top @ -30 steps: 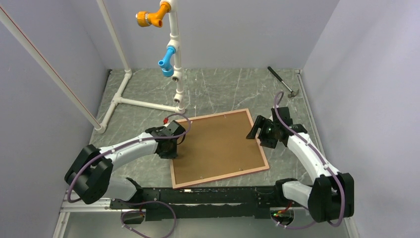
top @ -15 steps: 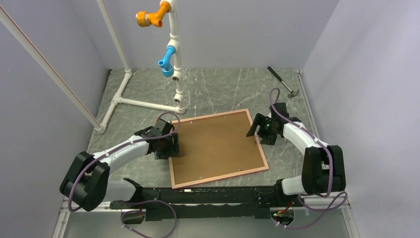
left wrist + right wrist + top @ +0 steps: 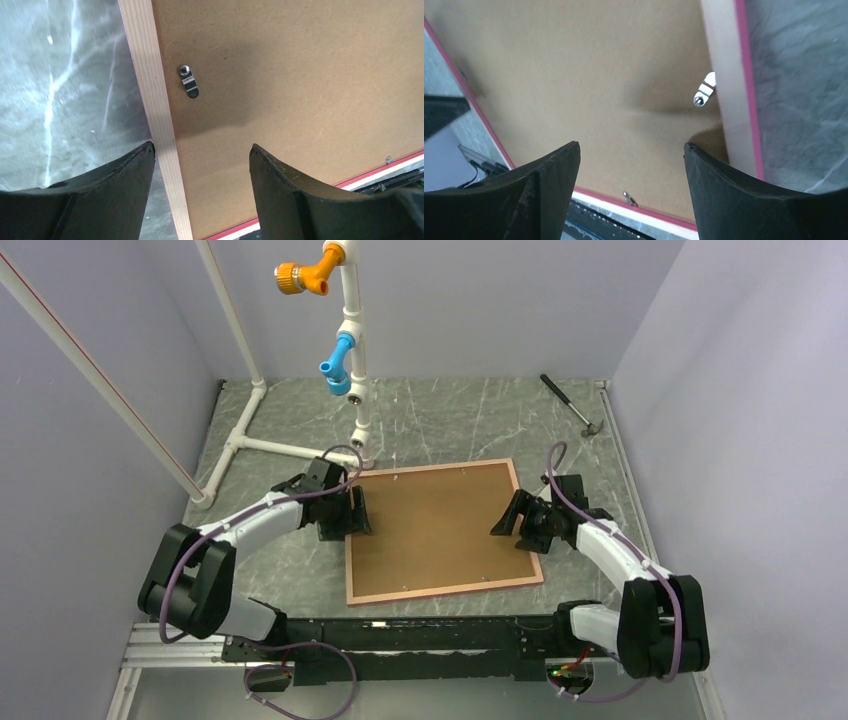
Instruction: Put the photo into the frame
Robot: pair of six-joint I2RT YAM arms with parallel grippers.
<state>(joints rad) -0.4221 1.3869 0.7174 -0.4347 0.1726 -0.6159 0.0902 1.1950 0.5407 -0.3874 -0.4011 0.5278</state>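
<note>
Item 1, frame [image 3: 446, 590]: it is lying flat and back-up on the marbled table [image 3: 450, 420], just in front of the arm bases; its pale wood rail is bordering a brown backing panel [image 3: 435, 525] that is sitting inside it.

Item 2, your left gripper [image 3: 350, 523]: it is standing wide open at the frame's left edge, holding nothing; one finger is hanging over the table side of the rail, the other over the panel; a left-side clip [image 3: 189, 84] is resting on the panel just beyond them.

Item 3, your right gripper [image 3: 510, 518]: it is also gaping, with nothing in it, at the frame's right edge; a right-side clip [image 3: 704, 90] is sitting at the rail's inner edge.

Item 4, surroundings: a white pipe stand [image 3: 355, 350] is rising behind the frame; a hammer [image 3: 570, 405] is lying at the far right corner.
</note>
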